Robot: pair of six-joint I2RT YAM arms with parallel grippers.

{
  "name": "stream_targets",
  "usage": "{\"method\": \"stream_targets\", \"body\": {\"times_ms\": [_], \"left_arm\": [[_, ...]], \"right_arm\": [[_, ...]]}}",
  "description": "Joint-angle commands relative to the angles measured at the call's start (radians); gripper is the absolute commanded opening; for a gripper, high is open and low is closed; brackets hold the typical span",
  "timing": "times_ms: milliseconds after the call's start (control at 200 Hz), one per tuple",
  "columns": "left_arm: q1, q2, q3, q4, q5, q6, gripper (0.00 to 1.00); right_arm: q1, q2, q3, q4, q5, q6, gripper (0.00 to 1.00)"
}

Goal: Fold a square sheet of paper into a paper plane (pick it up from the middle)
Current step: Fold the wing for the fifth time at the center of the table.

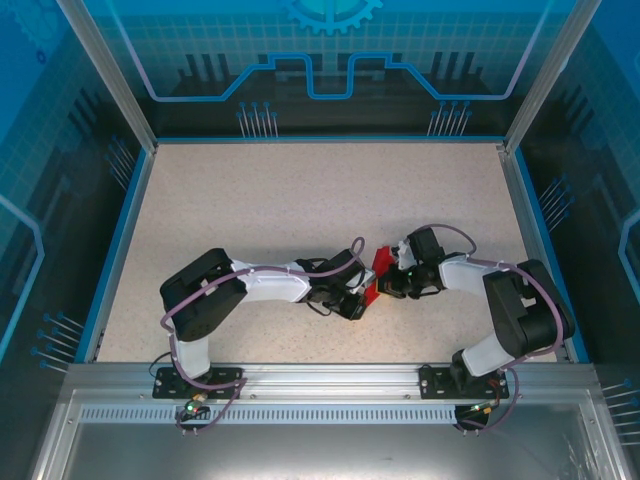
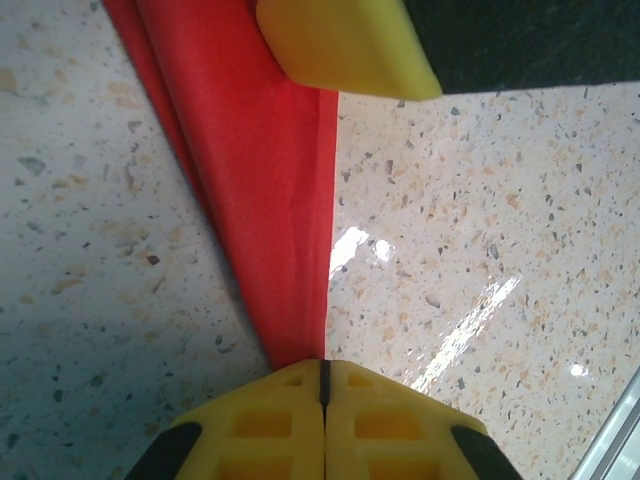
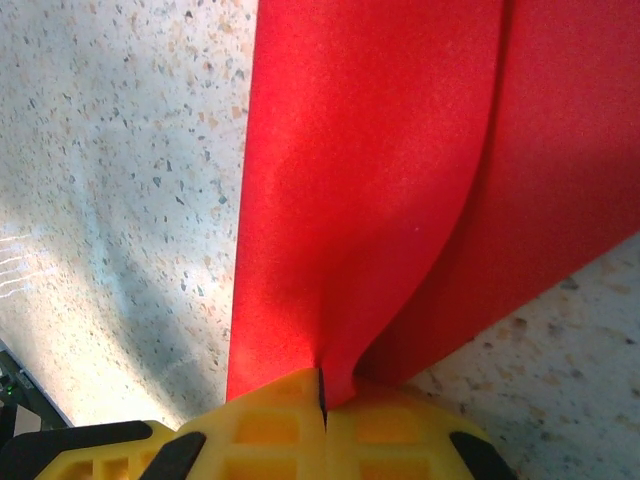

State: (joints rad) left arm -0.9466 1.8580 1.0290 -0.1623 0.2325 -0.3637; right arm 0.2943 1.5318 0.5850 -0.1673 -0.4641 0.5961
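As they meet over the near middle of the surface (image 1: 300,200), the left claw (image 2: 323,385) and the right claw (image 3: 322,395) are each clamped tight on the folded red paper (image 2: 265,200), holding it stretched between them, probably to keep the crease straight

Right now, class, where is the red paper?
In the top view the red paper sits just right of the middle of the table, pinched by the left hand and the right hand.
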Motion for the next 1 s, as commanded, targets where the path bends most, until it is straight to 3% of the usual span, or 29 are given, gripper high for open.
{"method": "stream_targets", "body": {"times_ms": [0,235,550,995], "left_arm": [[0.006,-0.036,0.027,-0.07,0.008,0.002,0.07],[0.043,-0.07,0.042,0.009,0.062,-0.053,0.05],[0.043,0.046,0.086,0.057,0.083,-0.072,0.0],[0.044,0.108,0.069,-0.008,0.018,-0.025,0.0]], "right_arm": [[-0.004,0.033,0.006,-0.04,0.094,-0.022,0.0],[-0.003,0.036,0.005,-0.048,0.1,-0.025,0.0],[-0.001,0.036,-0.001,-0.04,0.092,-0.024,0.0],[0.002,0.005,0.001,-0.032,0.067,-0.012,0.01]]}}
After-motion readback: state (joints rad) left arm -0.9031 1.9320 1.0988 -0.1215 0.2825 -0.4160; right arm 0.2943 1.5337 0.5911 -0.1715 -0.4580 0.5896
